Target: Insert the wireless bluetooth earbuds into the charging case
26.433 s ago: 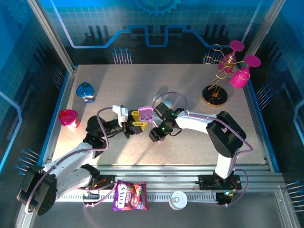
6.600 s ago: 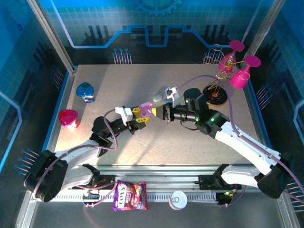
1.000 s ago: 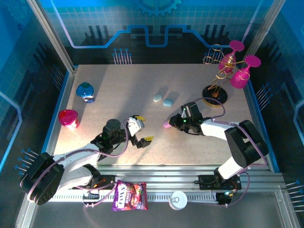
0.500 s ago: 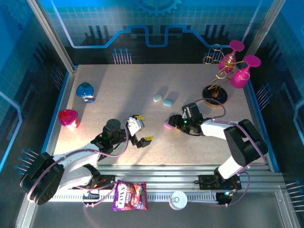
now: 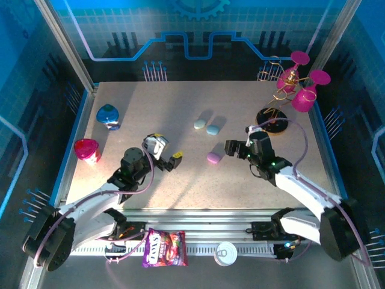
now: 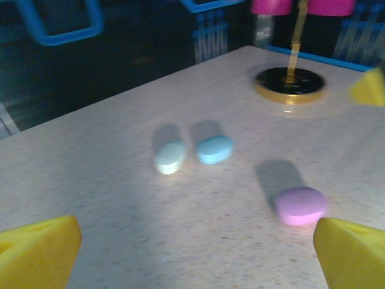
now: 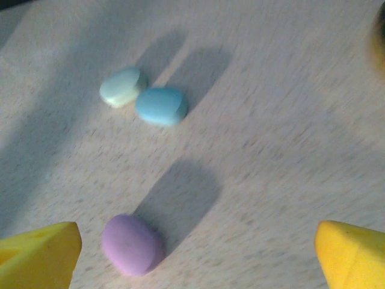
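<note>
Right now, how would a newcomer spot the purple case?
Start at the gold stand with pink glasses, far right on the table. Left of it lie three pebble-shaped cases. The purple case lies alone toward the near edge; the pale green case and light blue case sit together farther back.

Dim blue-tinted surround; table point(image 5: 180, 99) brightly lit; long soft shadows; wrist views blurred, grainy.

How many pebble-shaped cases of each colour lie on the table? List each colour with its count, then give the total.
Pale green case: 1
Light blue case: 1
Purple case: 1
Total: 3
</note>
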Motion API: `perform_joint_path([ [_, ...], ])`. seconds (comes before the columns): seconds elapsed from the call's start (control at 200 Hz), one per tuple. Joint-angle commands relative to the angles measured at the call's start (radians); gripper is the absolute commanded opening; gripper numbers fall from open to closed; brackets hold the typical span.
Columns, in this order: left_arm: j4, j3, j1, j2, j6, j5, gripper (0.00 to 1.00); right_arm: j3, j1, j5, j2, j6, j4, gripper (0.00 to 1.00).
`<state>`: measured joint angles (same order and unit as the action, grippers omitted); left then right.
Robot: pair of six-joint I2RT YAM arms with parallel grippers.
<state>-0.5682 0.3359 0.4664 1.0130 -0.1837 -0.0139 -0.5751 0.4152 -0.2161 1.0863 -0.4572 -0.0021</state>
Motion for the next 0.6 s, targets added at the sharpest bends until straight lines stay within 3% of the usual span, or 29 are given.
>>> perform_joint_path([
  [0.0,0.099,0.046,-0.039,-0.012,-0.024,0.202,0.99,0.061,-0.037,-0.19,-0.054,0.294,0.092,1.0],
  [0.175,-0.015,-0.014,-0.175,0.101,0.011,0.236,0.99,0.162,-0.129,-0.212,0.018,0.467,0.398,1.0],
  [0.31,-0.28,-0.069,-0.25,0.278,0.029,0.206,0.99,0.253,-0.186,-0.176,0.161,0.52,0.736,1.0],
  [0.405,-0.275,-0.029,-0.292,0.327,0.039,0.141,0.99,0.274,-0.218,-0.136,0.257,0.534,0.899,1.0],
  [0.595,-0.29,0.037,-0.414,0.444,0.11,0.032,0.99,0.261,-0.295,0.016,0.424,0.491,1.029,1.0],
])
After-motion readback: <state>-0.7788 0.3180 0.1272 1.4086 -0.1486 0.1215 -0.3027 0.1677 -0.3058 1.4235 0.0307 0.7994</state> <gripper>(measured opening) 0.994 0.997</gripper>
